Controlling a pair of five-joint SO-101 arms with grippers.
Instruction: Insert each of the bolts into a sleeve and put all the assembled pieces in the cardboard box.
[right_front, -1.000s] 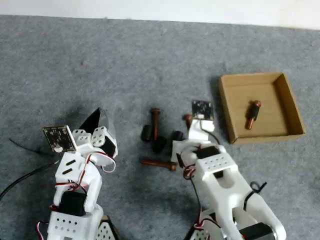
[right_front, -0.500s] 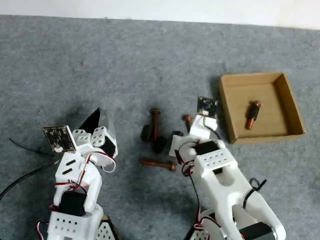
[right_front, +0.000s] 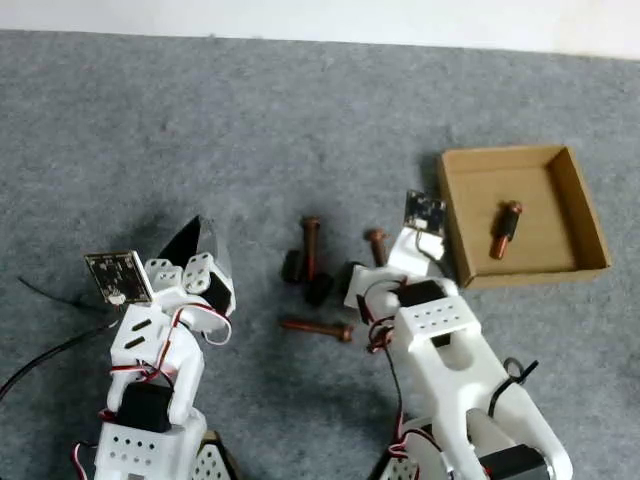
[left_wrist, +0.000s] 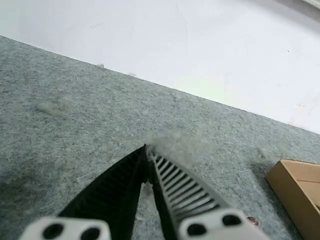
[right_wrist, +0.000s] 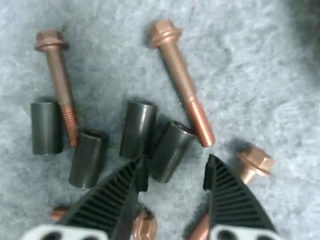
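Grey felt (right_wrist: 260, 60) is crowded: your right gripper (right_wrist: 175, 172), open and empty, could pinch sleeve (right_wrist: 170, 150) and bolt (right_wrist: 182, 80) together.

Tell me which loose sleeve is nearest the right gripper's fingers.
The sleeve lying tilted just ahead of the gap between the right gripper's open fingers, its mouth by a bolt's threaded tip. The other three sleeves lie farther off.

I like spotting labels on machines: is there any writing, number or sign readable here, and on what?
No text can be read.
The circuit boards on the arms' wrists: marks too small to read.
The cardboard box: plain, no print seen.
The bolts and sleeves: no legible stamp.
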